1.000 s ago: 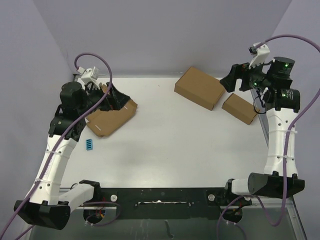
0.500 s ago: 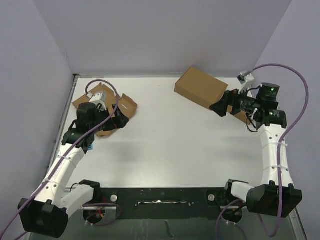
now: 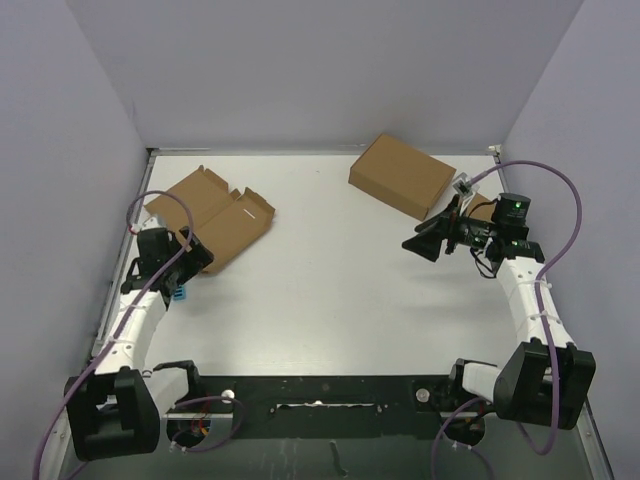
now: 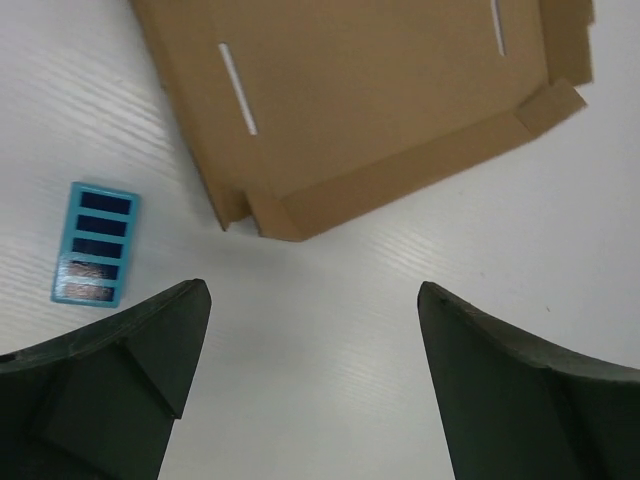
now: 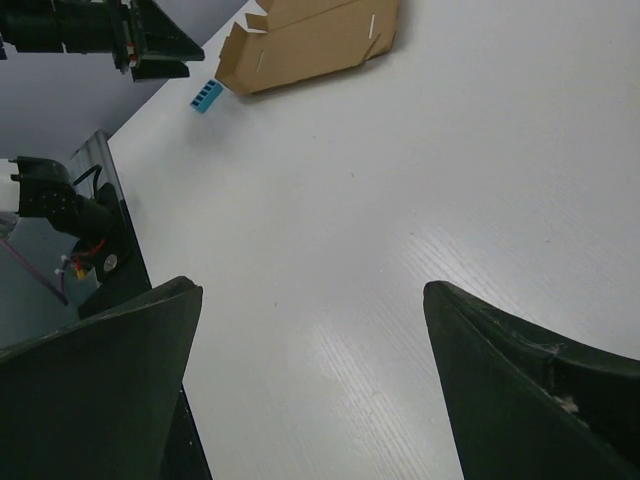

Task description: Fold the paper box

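The paper box [image 3: 213,212] lies opened out flat at the back left of the table, brown, with flaps and thin slots. The left wrist view shows its near corner [image 4: 350,100] just ahead of my fingers. My left gripper [image 3: 196,258] hangs at that near corner, open, with only bare table between its fingers [image 4: 312,300]. My right gripper [image 3: 415,245] is over the right half of the table, pointing left. It is open and empty [image 5: 310,295], and far from the paper box [image 5: 310,40].
A larger, thicker brown box [image 3: 402,175] stands at the back, right of centre. A smaller brown box [image 3: 482,211] sits mostly hidden behind my right arm. A small blue ribbed piece [image 3: 178,292] [image 4: 95,243] lies by my left gripper. Walls close off the back and both sides.
My left arm has drawn back off the paper box toward the near left, and the box lies as it did before. My right arm has lowered and swung left, away from the smaller box.
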Controlling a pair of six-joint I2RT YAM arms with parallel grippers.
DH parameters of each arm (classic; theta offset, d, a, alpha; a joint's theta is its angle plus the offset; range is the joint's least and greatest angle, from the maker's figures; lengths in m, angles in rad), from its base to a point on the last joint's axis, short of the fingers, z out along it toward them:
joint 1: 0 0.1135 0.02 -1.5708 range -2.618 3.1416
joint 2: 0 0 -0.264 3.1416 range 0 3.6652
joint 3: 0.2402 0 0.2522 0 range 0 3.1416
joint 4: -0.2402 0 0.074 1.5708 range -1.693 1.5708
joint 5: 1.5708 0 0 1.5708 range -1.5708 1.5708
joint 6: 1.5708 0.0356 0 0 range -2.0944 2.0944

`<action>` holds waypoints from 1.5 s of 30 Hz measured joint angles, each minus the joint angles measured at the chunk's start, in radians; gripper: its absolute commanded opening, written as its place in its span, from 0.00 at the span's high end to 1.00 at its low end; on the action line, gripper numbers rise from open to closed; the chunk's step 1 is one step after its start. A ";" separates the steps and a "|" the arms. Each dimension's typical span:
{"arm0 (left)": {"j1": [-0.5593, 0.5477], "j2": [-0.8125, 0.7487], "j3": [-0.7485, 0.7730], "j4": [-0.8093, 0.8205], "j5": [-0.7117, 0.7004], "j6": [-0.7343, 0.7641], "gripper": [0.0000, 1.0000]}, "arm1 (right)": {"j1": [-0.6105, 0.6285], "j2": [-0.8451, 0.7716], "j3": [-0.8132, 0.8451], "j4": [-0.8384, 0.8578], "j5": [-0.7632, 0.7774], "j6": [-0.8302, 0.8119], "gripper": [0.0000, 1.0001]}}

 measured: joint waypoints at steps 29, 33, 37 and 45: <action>0.154 0.483 0.060 0.306 0.070 -0.158 1.00 | 0.000 0.008 0.013 0.006 -0.082 -0.081 0.02; 0.074 0.399 0.054 0.292 0.117 -0.139 1.00 | 0.000 0.008 0.014 0.003 -0.082 -0.088 0.02; -0.076 0.266 0.029 0.301 0.163 -0.109 1.00 | 0.001 0.015 0.016 -0.005 -0.084 -0.103 0.02; -0.331 0.219 -0.015 0.325 0.334 0.014 1.00 | 0.001 0.021 0.017 -0.021 -0.087 -0.121 0.02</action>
